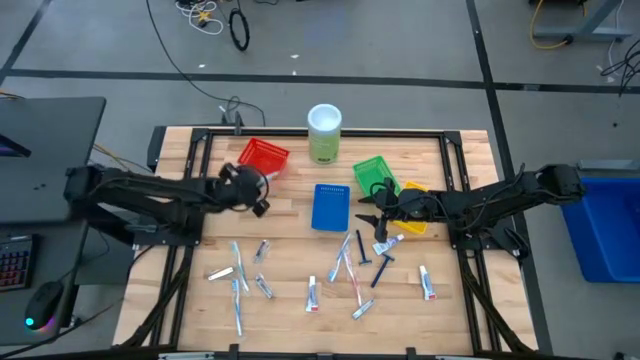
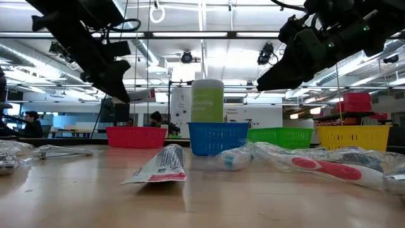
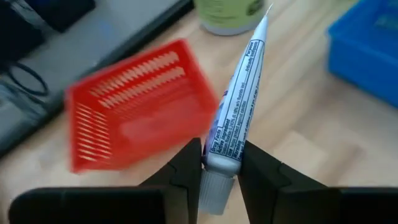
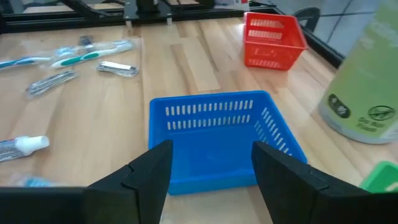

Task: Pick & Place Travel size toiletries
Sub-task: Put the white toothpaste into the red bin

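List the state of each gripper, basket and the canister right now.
left gripper: shut on white tube, near red basket
right gripper: open, empty, facing blue basket
red basket: upright, empty
blue basket: upright, empty
canister: upright, lid on

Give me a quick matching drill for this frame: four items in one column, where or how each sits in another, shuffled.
Items
1. white mini tube
2. red basket
3. blue basket
4. pale-green canister

States
A. standing upright at the table's far edge
B. clamped in the left tool
C. straight ahead of the open, empty right tool
D. close to the left tool, beside the held tube

Pairs: 1-B, 2-D, 3-C, 4-A
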{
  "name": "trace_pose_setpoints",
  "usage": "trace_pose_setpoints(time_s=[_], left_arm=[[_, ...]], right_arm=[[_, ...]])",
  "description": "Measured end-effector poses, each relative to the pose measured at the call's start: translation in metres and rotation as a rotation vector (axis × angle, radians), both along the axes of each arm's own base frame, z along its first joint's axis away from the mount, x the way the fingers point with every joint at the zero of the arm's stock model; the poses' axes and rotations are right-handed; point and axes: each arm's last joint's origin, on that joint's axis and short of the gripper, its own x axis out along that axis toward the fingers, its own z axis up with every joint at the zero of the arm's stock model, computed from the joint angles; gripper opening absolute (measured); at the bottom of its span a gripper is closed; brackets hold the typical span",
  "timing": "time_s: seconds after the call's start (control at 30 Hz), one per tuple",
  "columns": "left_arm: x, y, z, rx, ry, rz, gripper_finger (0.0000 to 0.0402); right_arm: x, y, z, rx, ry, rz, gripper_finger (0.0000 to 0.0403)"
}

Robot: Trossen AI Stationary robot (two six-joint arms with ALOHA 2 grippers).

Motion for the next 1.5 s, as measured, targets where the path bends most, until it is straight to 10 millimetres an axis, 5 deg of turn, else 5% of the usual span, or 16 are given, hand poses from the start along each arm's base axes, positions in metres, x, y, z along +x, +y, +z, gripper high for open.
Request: trace_pose_setpoints(time_s=[0.4, 0.67, 1.07, 1.5], left_arm=[[-0.017, 0.088, -0.015, -0.045, 0.209, 0.010, 0.0094], [-0.017, 0.126, -0.038, -0.025, 0.308, -0.071, 0.0102], [-0.016, 0.133, -0.057, -0.083, 0.361, -0.099, 0.0139], [-0.002, 0.131, -0.041, -0.086, 0.373, -0.142, 0.0193]], right_arm=[[0.000, 0.000, 0.001, -0.021, -0.004, -0.003, 0.0243], [0.000, 0.000, 0.001, -0.021, -0.004, -0.003, 0.0234], [0.000, 0.000, 0.001, -0.021, -0.004, -0.003, 0.0222], [0.000, 0.000, 0.001, -0.016, -0.004, 0.000, 0.0242]])
